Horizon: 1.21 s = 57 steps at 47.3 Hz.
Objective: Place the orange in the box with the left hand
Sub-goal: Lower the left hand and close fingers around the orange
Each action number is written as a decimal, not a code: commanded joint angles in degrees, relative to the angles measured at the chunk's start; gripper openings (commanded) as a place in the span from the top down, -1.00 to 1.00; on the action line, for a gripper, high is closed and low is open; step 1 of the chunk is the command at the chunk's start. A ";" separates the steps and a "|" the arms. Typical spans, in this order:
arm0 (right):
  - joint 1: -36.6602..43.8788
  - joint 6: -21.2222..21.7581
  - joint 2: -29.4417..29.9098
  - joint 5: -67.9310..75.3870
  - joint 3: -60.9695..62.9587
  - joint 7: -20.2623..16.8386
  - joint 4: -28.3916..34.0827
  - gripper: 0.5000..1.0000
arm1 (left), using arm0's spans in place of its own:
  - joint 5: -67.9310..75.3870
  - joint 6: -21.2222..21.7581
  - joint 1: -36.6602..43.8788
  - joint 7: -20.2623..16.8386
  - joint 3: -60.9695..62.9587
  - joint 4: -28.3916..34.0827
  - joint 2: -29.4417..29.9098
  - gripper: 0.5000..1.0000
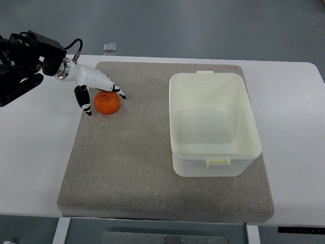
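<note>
On coarse grey mat (152, 168): left hand (96, 89) fingers spread around round orange (106, 103); glossy rectangular box (213, 124) apart.

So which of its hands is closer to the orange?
Left. The left hand is right at the orange, fingers spread over and beside it on the mat. The right hand isn't in view.

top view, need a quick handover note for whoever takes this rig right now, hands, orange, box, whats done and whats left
Left hand: over the mat's far left part, fingers spread around the round orange fruit, thumb on its left side, other fingers at its top right. No closed grasp visible.
Right hand: not in view.
Orange: resting on the grey felt-like mat, not lifted.
White rectangular plastic box: on the mat's right side, open, empty.
Done: left hand has reached the orange.
Left: close on the orange, lift, carry right, release in the box.
</note>
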 commanded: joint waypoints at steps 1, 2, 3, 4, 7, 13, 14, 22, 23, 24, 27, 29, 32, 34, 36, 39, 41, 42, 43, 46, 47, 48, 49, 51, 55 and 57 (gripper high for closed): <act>0.00 0.00 0.00 0.02 0.00 0.00 0.00 -0.70 | -0.49 0.00 0.00 0.00 0.03 0.00 0.00 -0.89; 0.00 0.00 0.00 0.02 0.00 0.00 0.00 -0.70 | -0.58 0.00 -0.08 0.00 0.03 0.00 0.00 -0.87; 0.00 0.00 0.00 0.02 0.00 0.00 0.00 -0.70 | -0.67 0.00 -0.08 0.00 0.03 0.00 0.00 -0.82; 0.00 0.00 0.00 0.02 0.00 0.00 0.00 -0.70 | -0.75 0.00 -0.08 0.00 -0.06 0.00 0.00 -0.79; 0.00 0.00 0.00 -0.07 0.00 0.00 0.00 -0.70 | -0.84 0.00 -0.08 0.00 -0.06 0.00 0.00 -0.71; 0.00 0.00 0.00 -0.07 0.00 0.00 0.00 -0.70 | -0.76 0.00 -0.08 0.00 -0.06 0.00 0.00 -0.51; 0.00 0.00 0.00 0.02 0.00 0.00 0.00 -0.70 | -0.67 0.00 -0.08 0.00 0.03 0.00 0.00 -0.49; 0.00 0.00 0.00 0.02 0.00 0.00 0.00 -0.70 | -0.67 0.00 -0.08 0.00 0.03 0.00 -0.09 -0.28; 0.00 0.00 0.00 0.02 0.00 0.00 0.00 -0.70 | -0.75 0.00 -0.08 0.00 -0.06 0.00 -0.09 -0.27; 0.00 0.00 0.00 0.02 0.00 0.00 0.00 -0.70 | -0.84 0.00 0.00 0.00 -0.06 0.00 -0.09 -0.23; 0.00 0.00 0.00 0.02 0.00 0.00 0.00 -0.70 | -0.76 0.00 0.44 0.00 -0.06 0.43 -0.18 0.07; 0.00 0.00 0.00 0.02 0.00 0.00 0.00 -0.70 | -0.76 0.09 0.62 0.00 -0.06 0.79 -0.18 0.31; 0.00 0.00 0.00 0.02 0.00 0.00 0.00 -0.70 | -0.75 0.09 0.62 0.00 -0.06 1.23 -0.26 1.00; 0.00 0.00 0.00 0.02 0.00 0.00 0.00 -0.70 | -0.76 0.09 0.71 0.00 -0.06 1.23 -0.26 1.00; 0.00 0.00 0.00 0.02 0.00 0.00 0.00 -0.70 | -0.67 0.09 0.80 0.00 -0.14 1.23 -0.35 1.00; 0.00 0.00 0.00 0.02 0.00 0.00 0.00 -0.70 | -0.41 0.09 0.80 0.00 -0.06 1.23 -0.44 1.00; 0.00 0.00 0.00 0.02 0.00 0.00 0.00 -0.70 | -0.40 0.09 0.80 0.00 -0.14 1.23 -0.53 1.00; 0.00 0.00 0.00 -0.07 0.00 0.00 0.00 -0.70 | -0.23 0.09 0.80 0.00 -0.06 1.23 -0.53 1.00; 0.00 0.00 0.00 0.02 0.00 0.00 0.00 -0.70 | -0.23 0.09 0.88 0.00 -0.06 1.23 -0.61 1.00; 0.00 0.00 0.00 0.02 0.00 0.00 0.00 -0.70 | -0.05 0.09 0.80 0.00 -0.06 1.14 -0.61 1.00; 0.00 0.00 0.00 -0.07 0.00 0.00 0.00 -0.70 | -0.05 0.09 0.80 0.00 -0.06 1.23 -0.61 1.00; 0.00 0.00 0.00 0.02 0.00 0.00 0.00 -0.70 | -0.05 0.26 0.80 0.00 -0.14 1.23 -0.61 1.00; 0.00 0.00 0.00 0.02 0.00 0.00 0.00 -0.70 | -0.14 0.35 0.80 0.00 -0.23 1.23 -0.61 1.00; 0.00 0.00 0.00 0.02 0.00 0.00 0.00 -0.70 | -0.14 1.22 0.80 0.00 -0.14 1.23 -0.61 1.00; 0.00 0.00 0.00 0.02 0.00 0.00 0.00 -0.70 | -0.23 2.81 0.80 0.00 -0.06 1.23 -0.61 1.00; 0.00 0.00 0.00 0.02 0.00 0.00 0.00 -0.70 | -0.40 2.99 0.71 0.00 -0.14 1.23 -0.70 1.00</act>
